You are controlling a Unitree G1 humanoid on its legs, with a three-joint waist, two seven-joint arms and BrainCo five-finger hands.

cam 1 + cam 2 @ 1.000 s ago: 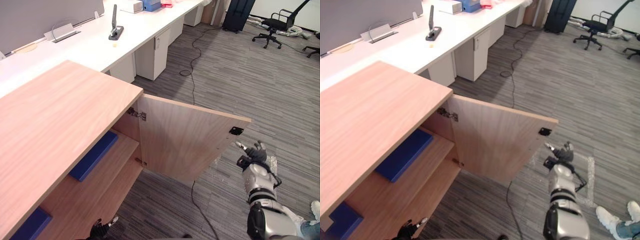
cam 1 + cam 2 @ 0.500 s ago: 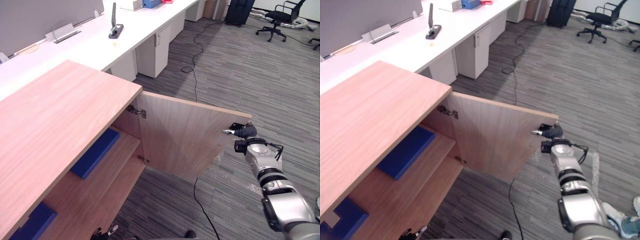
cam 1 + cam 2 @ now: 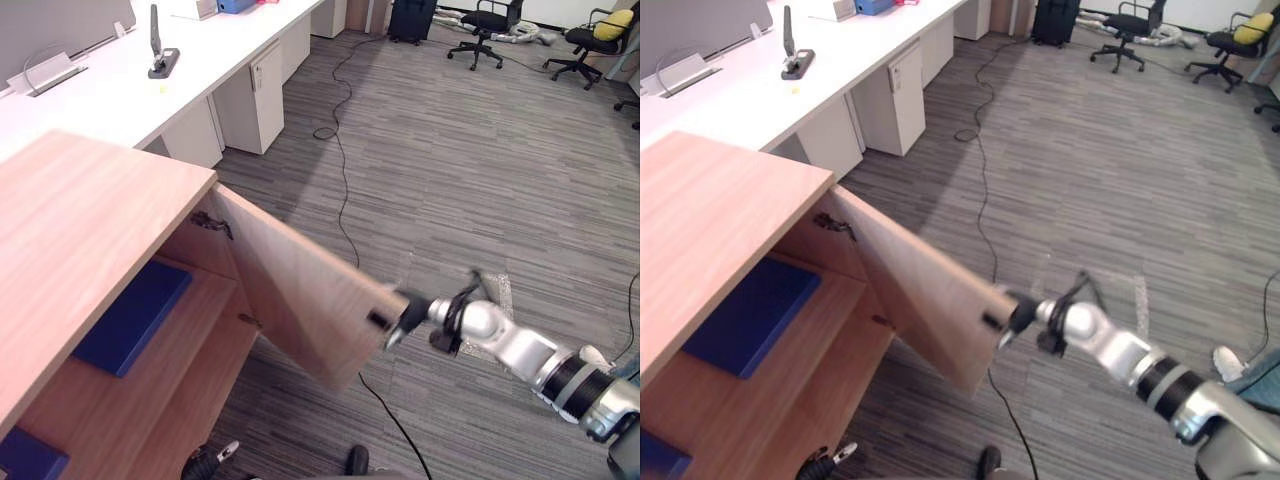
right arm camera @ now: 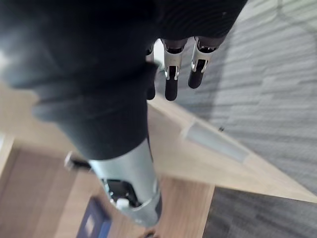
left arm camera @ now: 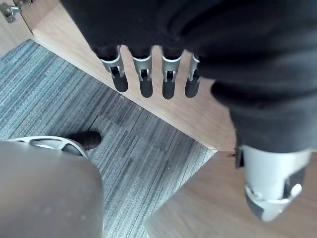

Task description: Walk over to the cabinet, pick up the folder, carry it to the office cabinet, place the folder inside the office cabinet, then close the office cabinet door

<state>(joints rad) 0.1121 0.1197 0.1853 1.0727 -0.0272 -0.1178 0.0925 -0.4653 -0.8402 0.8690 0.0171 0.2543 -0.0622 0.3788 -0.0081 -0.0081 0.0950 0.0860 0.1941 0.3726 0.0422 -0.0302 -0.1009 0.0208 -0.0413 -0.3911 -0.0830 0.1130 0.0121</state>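
Observation:
The wooden office cabinet [image 3: 70, 230] stands at the left with its door [image 3: 300, 300] swung partway out. A blue folder [image 3: 130, 315] lies flat on the upper shelf inside. My right hand [image 3: 410, 318] is stretched out to the door's free edge, and its straight fingers [image 4: 171, 79] rest against that edge and hold nothing. My left hand [image 3: 205, 463] hangs low by the cabinet's front; its fingers [image 5: 146, 74] are straight and empty over the bottom board and carpet.
A second blue item [image 3: 22, 458] lies on the upper shelf. A long white desk [image 3: 110, 90] with a black stand [image 3: 160, 55] runs behind the cabinet. Office chairs [image 3: 485, 25] stand far back on the grey carpet. A person's white shoe [image 3: 1225, 362] is at the right.
The view has shifted. My right hand has travelled left with the door's free edge, and the door has swung in towards the cabinet. The left hand stays low.

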